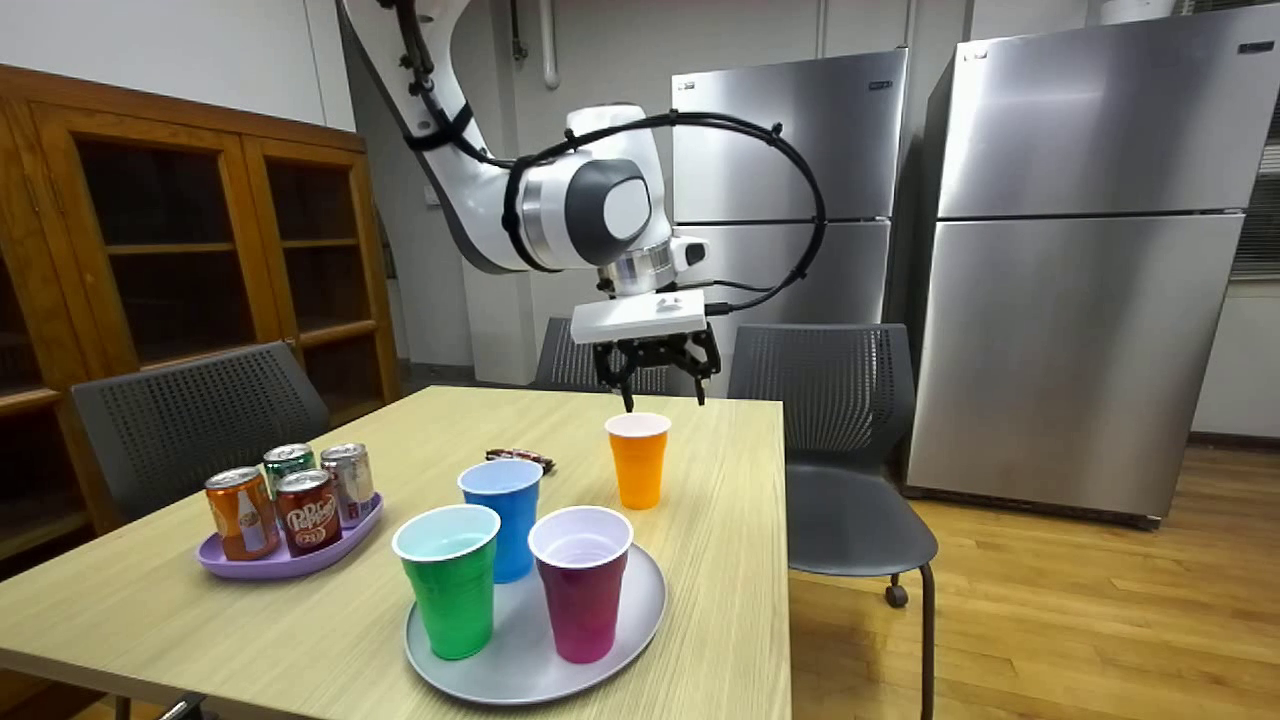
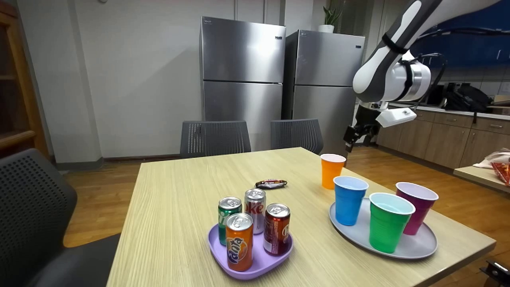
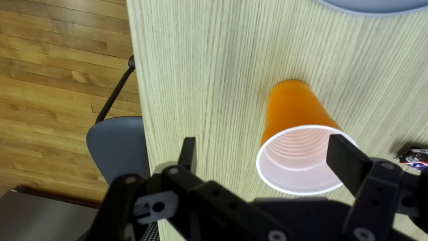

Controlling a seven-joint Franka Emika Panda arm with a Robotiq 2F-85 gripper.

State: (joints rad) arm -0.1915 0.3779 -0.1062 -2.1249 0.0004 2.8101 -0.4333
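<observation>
In an exterior view, the tool (image 1: 664,402), spread wide and pointing down, just above the level of an orange cup (image 1: 640,465), upright on the pale tabletop (image 1: 720,560). Nearer the camera, on a gray plate (image 1: 520,682), all upright: a green cup (image 1: 458,595), a blue cup (image 1: 514,520) and a maroon cup (image 1: 582,605). Lying beyond the blue cup, a wrapped packet (image 1: 520,458). In the background, steel refrigerators (image 1: 1080,350) and, beside the tabletop, a dark chair (image 1: 820,390).

In an exterior view, toward the picture's right, the tool at an angle too oblique for judging the spread. Near the tabletop's edge, the orange cup, off the gray plate and just beyond the blue cup. Nearer the camera, upright on a purple tray (image 2: 261,266): a Fanta can (image 2: 239,243), a green can (image 2: 228,211), a silver can (image 2: 255,209) and a dark red can (image 2: 276,231).

In the wrist view, the tool's fingers (image 3: 347,162) well apart, with the orange cup in the span between, closer to the finger at the picture's right and partly covered by it; contact impossible to tell. At the top, the gray plate's edge; at the right, the wrapped packet; at the left, past the tabletop's edge, wooden floorboards (image 3: 57,100).
</observation>
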